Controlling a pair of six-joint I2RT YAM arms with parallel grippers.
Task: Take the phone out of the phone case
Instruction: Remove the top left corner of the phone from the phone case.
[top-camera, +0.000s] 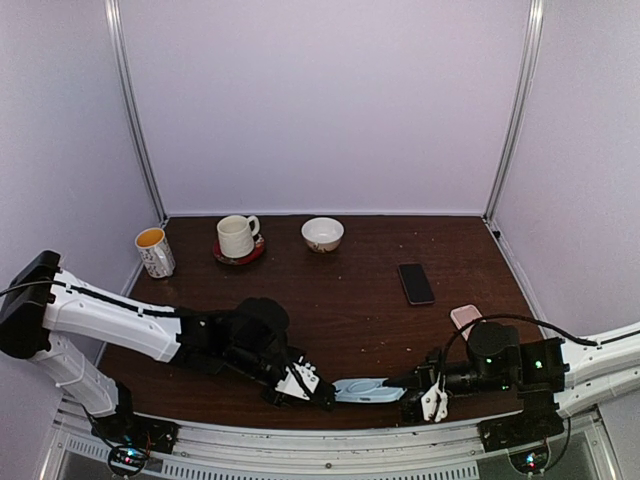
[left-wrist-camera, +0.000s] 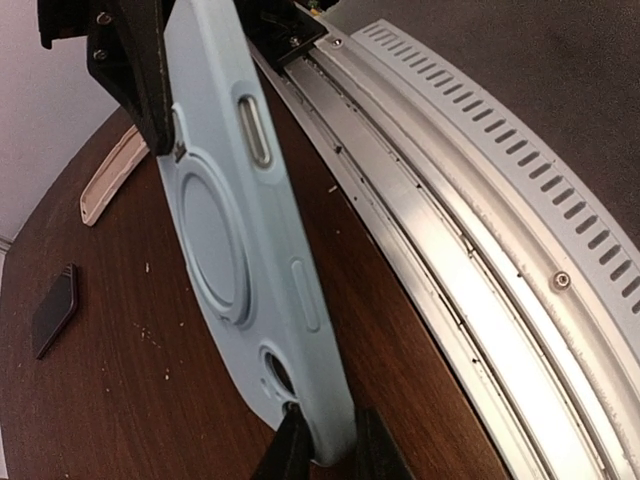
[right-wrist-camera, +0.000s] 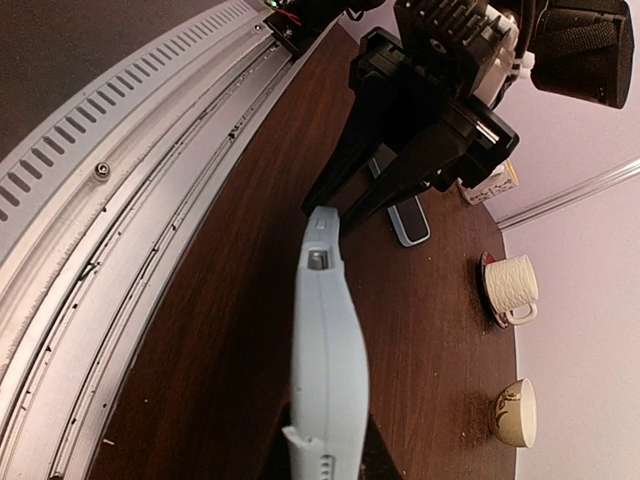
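At the upper left of the overhead view a cup with an orange interior (top-camera: 155, 251) stands near the table's (top-camera: 350, 310) back corner. To its right a white mug (top-camera: 237, 237) sits on a red saucer (top-camera: 252, 254), and a pale bowl (top-camera: 322, 234) stands further along the back.

Lower down, the left gripper (top-camera: 325, 393) reaches in from the left. Its wrist view shows its fingertips (left-wrist-camera: 292, 452) pinched on one end of the light blue phone case (top-camera: 365, 388). The case lies along the bottom centre of the frame, held in the air just by the table's near rim. Whether anything sits inside it cannot be told.

The right gripper (top-camera: 408, 383) is clamped tight on the case's other end. A black phone (top-camera: 416, 283) lies flat above it, with a pink slab (top-camera: 465, 317) to its lower right.
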